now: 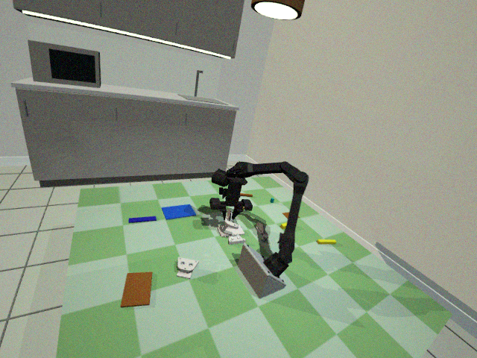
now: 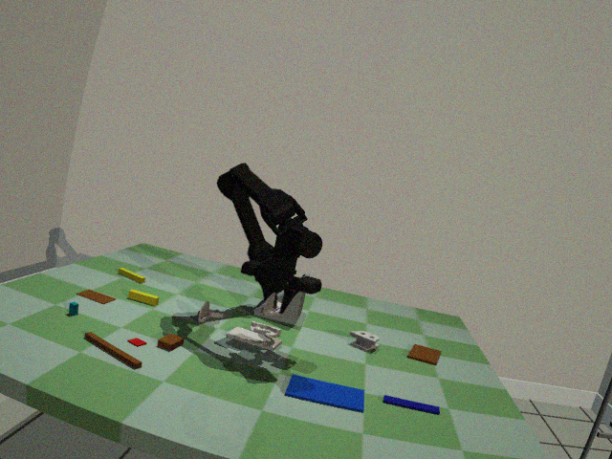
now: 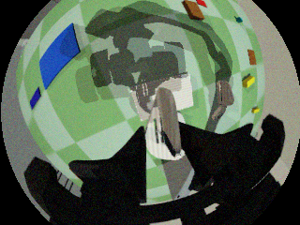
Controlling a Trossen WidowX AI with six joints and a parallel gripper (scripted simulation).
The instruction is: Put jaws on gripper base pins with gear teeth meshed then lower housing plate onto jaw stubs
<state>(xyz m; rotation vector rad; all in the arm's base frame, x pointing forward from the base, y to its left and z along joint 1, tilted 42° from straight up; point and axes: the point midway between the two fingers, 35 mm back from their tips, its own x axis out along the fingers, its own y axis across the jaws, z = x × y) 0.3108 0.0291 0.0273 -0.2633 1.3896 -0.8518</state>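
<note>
My gripper (image 1: 229, 218) (image 2: 278, 302) (image 3: 157, 127) points down, shut on one white-grey jaw (image 3: 169, 119), which stands upright between the fingertips above the gripper base. The white gripper base (image 1: 233, 231) (image 2: 251, 338) (image 3: 183, 92) lies on the mat below; the held jaw and shadow partly cover it in the wrist view. The other jaw (image 1: 261, 230) (image 2: 205, 314) (image 3: 225, 93) lies apart from the base, one part standing up. The housing plate (image 1: 187, 264) (image 2: 366, 339), white with two holes, rests apart on the mat. Pins and teeth are too small to make out.
A grey wedge-shaped mount (image 1: 256, 271) stands at the arm's foot. Blue plates (image 1: 178, 211) (image 2: 410, 404), a brown plate (image 1: 137, 289) (image 2: 424, 354), a brown block (image 2: 170, 341), a brown bar (image 2: 112, 350), yellow bars (image 2: 142, 296) and a teal piece (image 2: 74, 308) lie around.
</note>
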